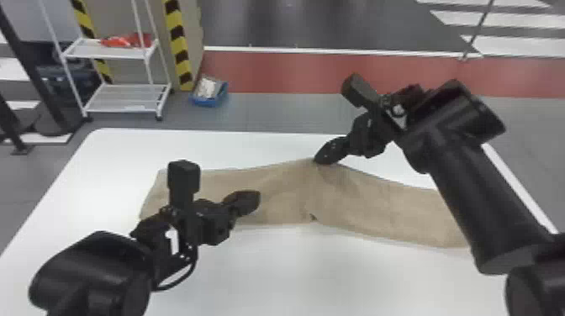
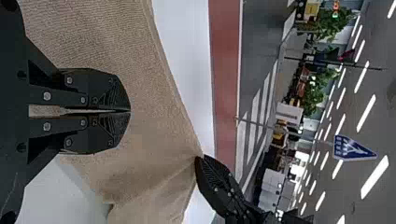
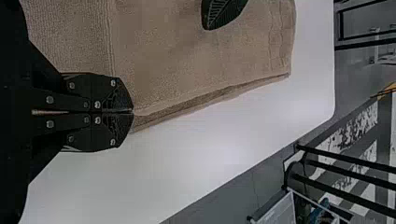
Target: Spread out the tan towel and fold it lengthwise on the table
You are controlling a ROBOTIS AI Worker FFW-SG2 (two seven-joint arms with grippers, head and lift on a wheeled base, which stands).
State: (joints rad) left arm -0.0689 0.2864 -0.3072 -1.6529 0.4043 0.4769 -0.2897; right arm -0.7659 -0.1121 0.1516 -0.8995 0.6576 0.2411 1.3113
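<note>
Both are closed: left tool (image 1: 254, 198), empty, hides some towel (image 1: 378, 206); right tool (image 1: 318, 159) pinches its far edge.

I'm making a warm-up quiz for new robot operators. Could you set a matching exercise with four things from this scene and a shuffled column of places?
1. left gripper
2. blue bin
3. tan towel
4. right gripper

A. lying across the white table
B. at the towel's far edge
C. on the floor
D. over the towel's left half

Pairs: 1-D, 2-C, 3-A, 4-B
</note>
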